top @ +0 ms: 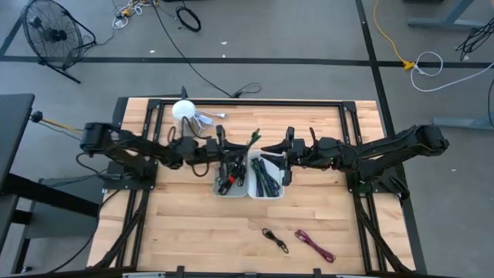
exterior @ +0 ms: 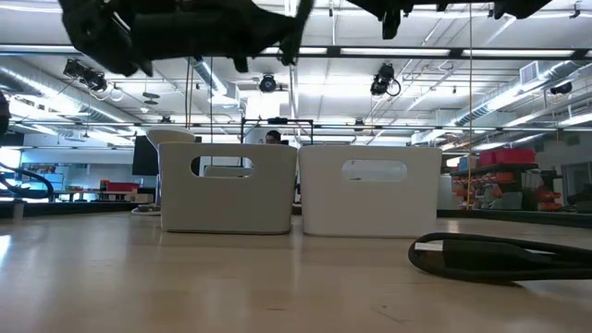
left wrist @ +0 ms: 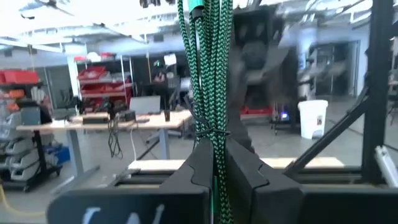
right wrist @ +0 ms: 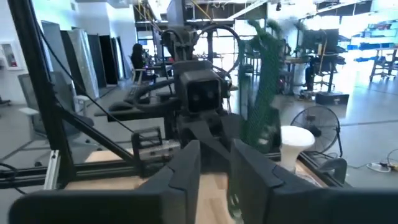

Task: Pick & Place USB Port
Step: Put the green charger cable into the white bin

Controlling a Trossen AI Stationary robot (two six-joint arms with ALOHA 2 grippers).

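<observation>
**Green cable held up over the bins**

Here the left tool is squeezed tight on a green braided cable. The cable hangs between its two dark fingers, and in the left wrist view it runs straight up past them. From above, the left tool sits over the far edge of the left bin, with the green cable sticking out toward the middle of the counter.

The right tool has its fingers apart with nothing between them. In the high view it hangs just above the far edge of the right bin, facing the left tool. The two tools are near each other but not touching.

The two white bins stand side by side in the middle of the counter. The left bin holds dark cables with red bits. The right bin holds green and dark cables.

Two more cables lie on the near part of the counter, well apart from the bins: a black cable and a purple cable. The low view shows the black cable lying flat in front of the bins.

A white round thing sits at the far edge of the counter.
</observation>
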